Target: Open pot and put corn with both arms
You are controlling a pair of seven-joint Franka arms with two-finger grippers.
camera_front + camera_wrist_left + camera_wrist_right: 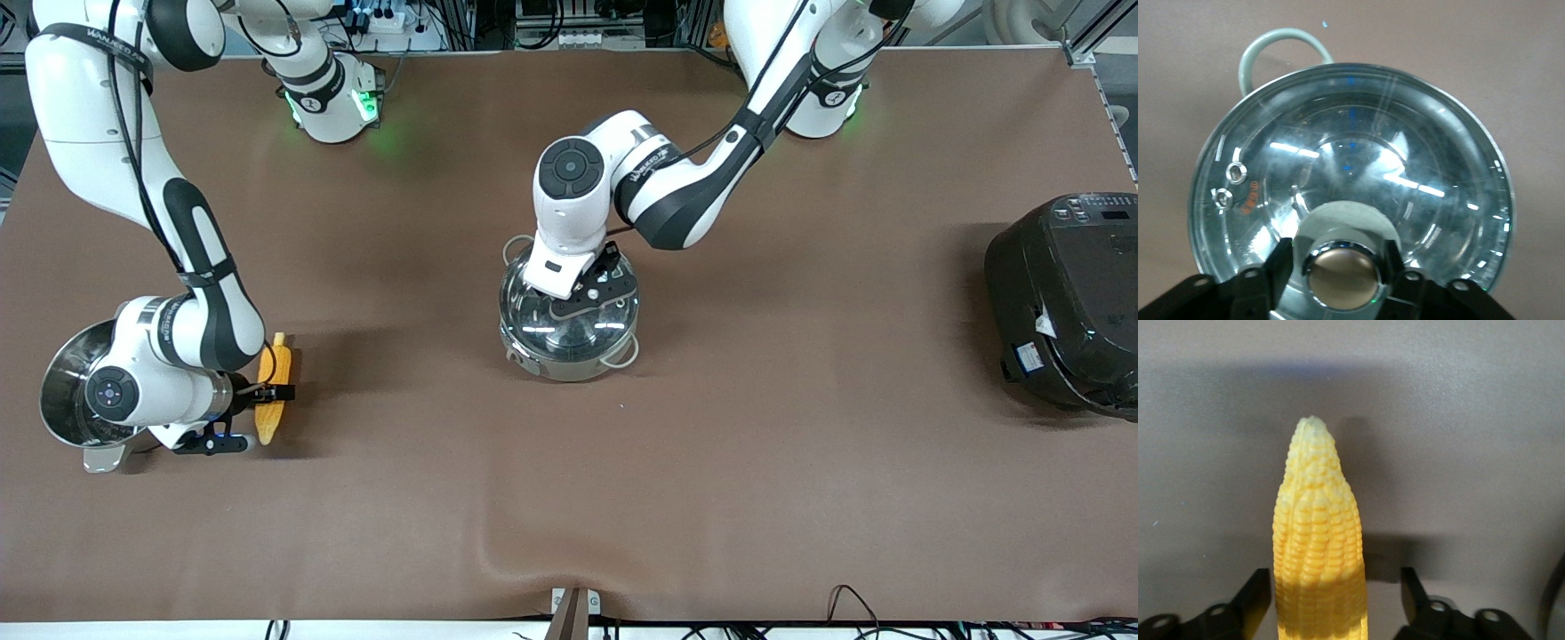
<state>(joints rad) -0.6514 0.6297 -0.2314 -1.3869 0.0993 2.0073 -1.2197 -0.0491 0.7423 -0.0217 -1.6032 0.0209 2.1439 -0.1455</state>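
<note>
Front view shows two white arms at a table (800, 462) covered with a plain brown cloth. Items number four: one pot, one corn, one steamer pot and one black cooker.

One pot (569, 331) stands in the middle of the table with its glass lid (533, 311) on. The left gripper (594, 290) is down on the lid. In the left wrist view its fingers (1279, 261) stand either side of the copper knob (1342, 277), close against it; a full clamp cannot be told. One pale wire handle (1281, 45) sticks out from the pot's rim in that view.

One corn (274, 388) lies on the cloth toward the right arm's end of the table, just beside a steel steamer pot (64, 384) that the arm partly covers. The right gripper (267, 391) is down at the corn. In the right wrist view its fingers (1253, 599) are spread wider than the cob, one on each side, with a gap showing, so nothing is held.

One black cooker (1067, 302) sits at the left arm's end of the table.

Above the table's top edge are the arm bases, lit green, with cables and metal framing. A rumple shows in the cloth near the front camera's edge.
</note>
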